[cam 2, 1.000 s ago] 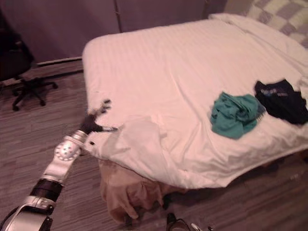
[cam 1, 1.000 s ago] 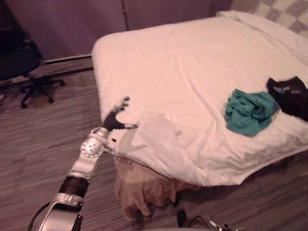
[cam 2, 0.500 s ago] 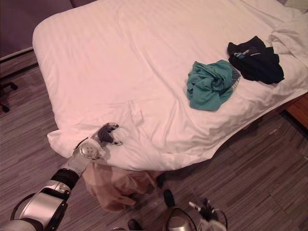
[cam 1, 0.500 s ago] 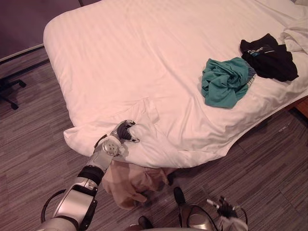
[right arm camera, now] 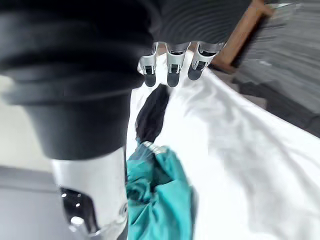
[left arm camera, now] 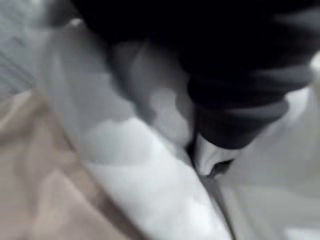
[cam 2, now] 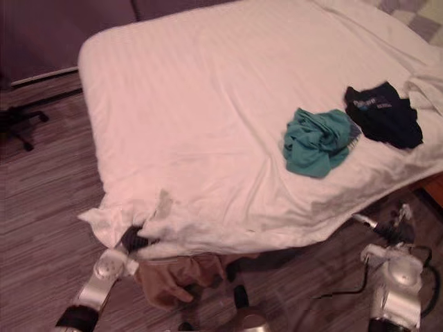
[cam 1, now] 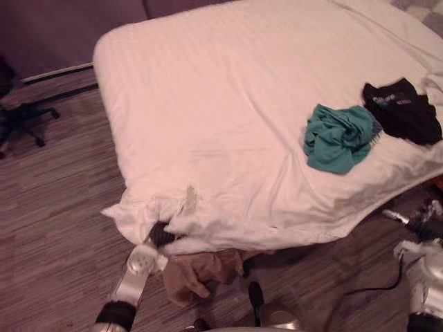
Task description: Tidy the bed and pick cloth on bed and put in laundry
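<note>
Left eye view shows a crumpled teal cloth (cam 1: 338, 137) on the white striped bed cover (cam 1: 228, 90), near its right edge. Just beside it lies a black garment (cam 1: 403, 109); its pale print is too small to read. The left hand (cam 1: 160, 234) is buried in bunched cover at the near corner, and I cannot tell how its fingers are set. The right hand (right arm camera: 173, 67) hangs off the bed's edge, fingers relaxed and empty. A beige cloth (cam 1: 197, 270) droops beneath the corner.
</note>
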Controlling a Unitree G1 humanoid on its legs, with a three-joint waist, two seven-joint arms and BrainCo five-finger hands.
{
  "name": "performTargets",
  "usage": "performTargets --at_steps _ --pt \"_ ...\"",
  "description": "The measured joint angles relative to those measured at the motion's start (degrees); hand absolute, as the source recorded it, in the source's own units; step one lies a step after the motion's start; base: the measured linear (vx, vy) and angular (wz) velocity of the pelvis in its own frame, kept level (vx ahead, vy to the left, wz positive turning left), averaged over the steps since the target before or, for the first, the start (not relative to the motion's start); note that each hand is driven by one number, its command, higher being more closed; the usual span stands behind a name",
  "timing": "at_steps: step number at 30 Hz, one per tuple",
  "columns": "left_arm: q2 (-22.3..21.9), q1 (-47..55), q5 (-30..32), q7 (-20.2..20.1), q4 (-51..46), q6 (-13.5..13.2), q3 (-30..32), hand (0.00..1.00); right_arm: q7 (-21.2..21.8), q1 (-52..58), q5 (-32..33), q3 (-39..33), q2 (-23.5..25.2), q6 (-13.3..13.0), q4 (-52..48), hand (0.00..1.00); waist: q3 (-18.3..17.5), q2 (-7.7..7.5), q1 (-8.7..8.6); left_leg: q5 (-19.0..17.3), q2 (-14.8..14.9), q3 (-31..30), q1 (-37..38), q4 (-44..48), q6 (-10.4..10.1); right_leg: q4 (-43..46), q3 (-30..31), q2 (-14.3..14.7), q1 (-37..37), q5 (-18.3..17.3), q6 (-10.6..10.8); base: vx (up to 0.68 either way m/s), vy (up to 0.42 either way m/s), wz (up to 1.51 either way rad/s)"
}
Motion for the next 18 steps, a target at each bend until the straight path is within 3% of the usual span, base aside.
performTargets --at_steps 4,5,8,13,18 --pt "-5.0 4.1 -0.5 0.7 7.2 -0.9 3.9 0.00 6.4 -6.7 -3.4 10.3 -3.7 0.1 -2.5 0.00 -1.5 -1.37 1.98 0.7 -0.5 -2.3 -1.0 0.0 0.4 0.0 -1.9 -0.7 0.0 0.0 0.0 -0.08 -0.019 0.26" --pt "-5.8 3.9 -0.6 1.4 8.5 -1.2 5.6 0.00 8.6 -9.4 -3.4 14.0 -4.3 0.0 -2.5 1.00 -1.9 -1.96 3.00 1.0 -0.5 -2.9 -1.0 -0.1 0.4 0.0 -2.6 -0.8 0.3 0.0 0.0 -0.04 -0.021 0.19" --pt "-7.6 4.1 -1.2 1.8 14.6 -0.4 9.5 0.00 12.2 -13.7 -3.6 19.9 -4.4 -1.3 -2.5 1.00 -2.0 -2.62 3.91 1.2 -0.6 -4.9 -0.9 -0.1 0.6 0.0 -4.5 -1.1 1.5 -0.5 0.1 -0.04 -0.027 0.32" --pt "-5.3 11.7 -1.8 5.0 23.0 6.8 17.7 0.00 16.6 -22.4 -3.4 32.9 -2.2 -3.8 -0.9 1.00 -1.5 -2.91 6.93 2.3 -1.2 -8.3 -3.0 -0.7 0.9 -0.1 -7.7 -1.7 0.8 -0.8 0.2 0.00 -0.015 0.36" --pt "-5.0 11.3 -3.3 5.1 25.2 8.3 19.5 0.00 18.4 -36.2 -0.7 41.1 5.4 -6.5 1.0 1.00 4.7 -2.00 10.95 4.9 -2.4 -11.8 -8.4 -0.9 2.0 -0.1 -10.5 -3.0 -3.2 0.5 -0.1 -0.08 0.004 0.43"
